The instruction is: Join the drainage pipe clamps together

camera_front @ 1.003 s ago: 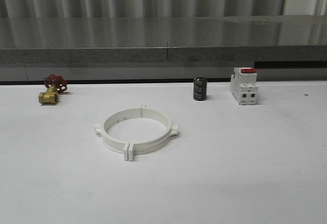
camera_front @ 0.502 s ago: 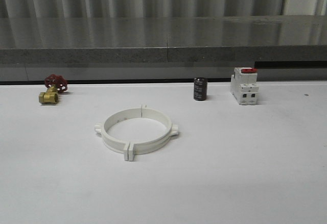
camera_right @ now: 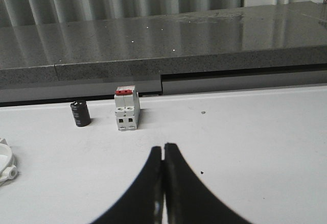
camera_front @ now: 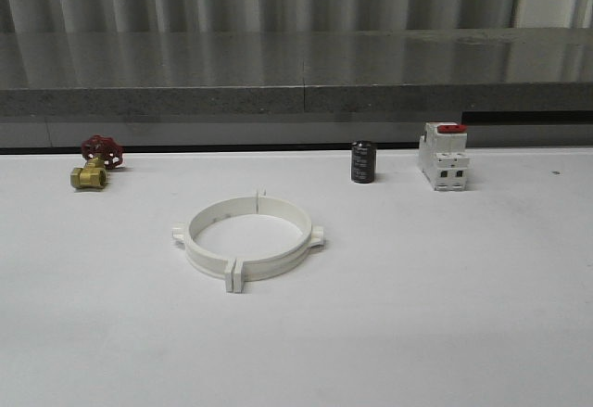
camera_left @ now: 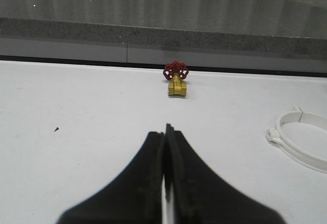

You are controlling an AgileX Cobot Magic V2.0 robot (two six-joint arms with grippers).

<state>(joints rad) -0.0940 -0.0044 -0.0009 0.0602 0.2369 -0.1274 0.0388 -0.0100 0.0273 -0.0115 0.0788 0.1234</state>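
drainage pipe clamps sit as one closed ring flat on the white table, left of centre and in front of the brass valve, black capacitor and breaker lined up along the back edge. halves look mated, end tabs meeting at the near and far seams, so i'd judge the join done or nearly so. left gripper has its fingers pressed together on nothing, well apart from the ring; right gripper likewise, pointing toward the breaker. if a final check is due: press the near tabs square from both sides and don't drag the ring. can't tell whether the tabs are actually latched or just touching; the far seam is too small to read. each wrist view cuts the ring off at the frame edge.
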